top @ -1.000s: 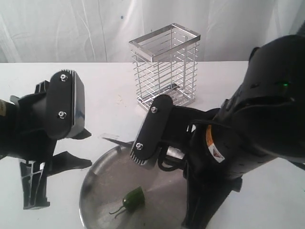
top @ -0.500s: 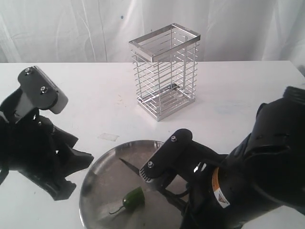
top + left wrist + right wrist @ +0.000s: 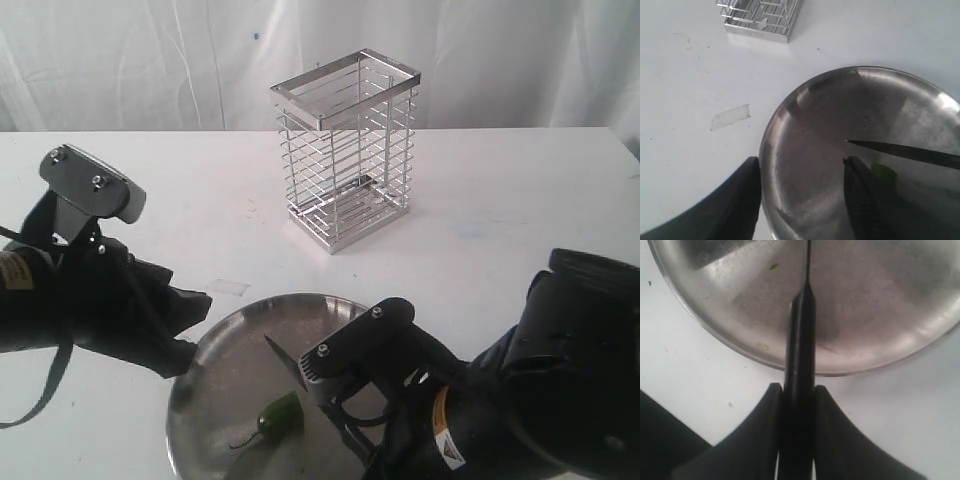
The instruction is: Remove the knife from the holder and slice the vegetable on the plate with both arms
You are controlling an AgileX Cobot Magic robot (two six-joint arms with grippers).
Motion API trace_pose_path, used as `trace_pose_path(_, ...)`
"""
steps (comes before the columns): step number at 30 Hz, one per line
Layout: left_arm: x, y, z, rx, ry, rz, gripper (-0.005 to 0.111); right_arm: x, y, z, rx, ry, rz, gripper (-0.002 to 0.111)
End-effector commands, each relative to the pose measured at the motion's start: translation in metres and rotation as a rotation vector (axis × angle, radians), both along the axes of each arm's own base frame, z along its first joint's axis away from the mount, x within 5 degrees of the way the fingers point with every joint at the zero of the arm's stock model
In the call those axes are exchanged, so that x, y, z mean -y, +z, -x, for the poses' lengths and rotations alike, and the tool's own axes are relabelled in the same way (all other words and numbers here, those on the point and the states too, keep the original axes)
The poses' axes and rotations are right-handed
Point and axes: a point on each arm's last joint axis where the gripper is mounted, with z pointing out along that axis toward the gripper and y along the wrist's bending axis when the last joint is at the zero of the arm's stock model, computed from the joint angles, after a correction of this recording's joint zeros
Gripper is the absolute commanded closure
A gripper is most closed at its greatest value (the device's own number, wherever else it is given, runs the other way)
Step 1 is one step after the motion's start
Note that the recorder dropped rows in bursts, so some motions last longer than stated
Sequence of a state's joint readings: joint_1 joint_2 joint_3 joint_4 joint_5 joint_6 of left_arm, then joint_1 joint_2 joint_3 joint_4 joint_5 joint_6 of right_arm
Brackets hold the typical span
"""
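The dark-green vegetable (image 3: 281,415) lies on the steel plate (image 3: 200,370) near its front. My right gripper (image 3: 325,390) is shut on the knife (image 3: 285,362), whose black blade points left over the plate, just above and behind the vegetable. In the right wrist view both fingers clamp the knife (image 3: 800,340) by its handle, at the gripper's tip (image 3: 799,390). My left gripper (image 3: 185,330) stands open at the plate's left rim. Its jaws (image 3: 802,165) straddle the plate (image 3: 815,125); the vegetable (image 3: 884,173) peeks out behind one finger, under the knife (image 3: 905,151). The wire holder (image 3: 345,150) stands empty.
A small strip of clear tape (image 3: 228,288) lies on the white table between the left arm and the holder. White cloth hangs behind the table. The right arm's bulk fills the front right corner.
The right arm has come down. The right arm sank toward the front right, bringing the knife low over the plate. The left gripper turned at the plate's left rim.
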State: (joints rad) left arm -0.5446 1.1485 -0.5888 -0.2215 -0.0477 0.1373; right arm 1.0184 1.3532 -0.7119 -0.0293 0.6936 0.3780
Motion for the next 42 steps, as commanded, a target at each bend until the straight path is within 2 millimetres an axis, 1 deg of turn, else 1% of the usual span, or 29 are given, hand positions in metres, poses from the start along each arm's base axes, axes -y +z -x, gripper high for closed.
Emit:
trace_pose_path(1, 0.003, -0.014, -0.01, -0.037, 0.044, 0.011, 0.052, -0.007, -0.013, -0.003, -0.024, -0.016, 0.006, 0.108)
trace_pose_path(4, 0.005, -0.019, -0.015, -0.038, 0.066, 0.022, 0.052, -0.013, -0.023, -0.006, -0.038, -0.026, 0.002, 0.108)
trace_pose_path(9, 0.007, -0.025, -0.021, -0.035, 0.08, 0.021, 0.052, -0.017, -0.035, -0.009, -0.05, -0.022, 0.032, 0.108)
trace_pose_path(16, 0.01, -0.034, -0.028, -0.039, 0.105, 0.027, 0.052, -0.02, -0.036, -0.011, -0.04, -0.039, 0.005, 0.108)
trace_pose_path(21, 0.012, -0.044, -0.029, -0.098, 0.134, 0.042, 0.052, -0.02, -0.036, -0.011, -0.041, -0.043, 0.004, 0.108)
trace_pose_path(23, 0.014, -0.049, -0.026, -0.135, 0.108, 0.005, 0.052, -0.02, -0.036, -0.011, -0.041, -0.043, 0.004, 0.108)
trace_pose_path(28, 0.012, -0.067, -0.021, -0.2, -0.036, -0.189, 0.049, -0.019, -0.036, -0.013, -0.021, -0.044, 0.013, 0.108)
trace_pose_path(31, 0.02, -0.069, -0.016, -0.16, -0.143, -0.257, 0.049, -0.017, -0.035, -0.016, 0.02, -0.067, 0.02, 0.108)
trace_pose_path(36, 0.041, -0.077, -0.002, -0.12, -0.333, -0.349, 0.049, -0.016, -0.027, -0.018, 0.064, -0.067, -0.002, 0.108)
trace_pose_path(38, 0.047, -0.083, 0.0, -0.117, -0.372, -0.371, 0.049, -0.016, -0.024, -0.018, 0.073, -0.067, -0.02, 0.108)
trace_pose_path(42, 0.051, -0.095, -0.004, -0.113, -0.375, -0.383, 0.049, -0.015, -0.02, -0.017, 0.082, -0.067, -0.035, 0.108)
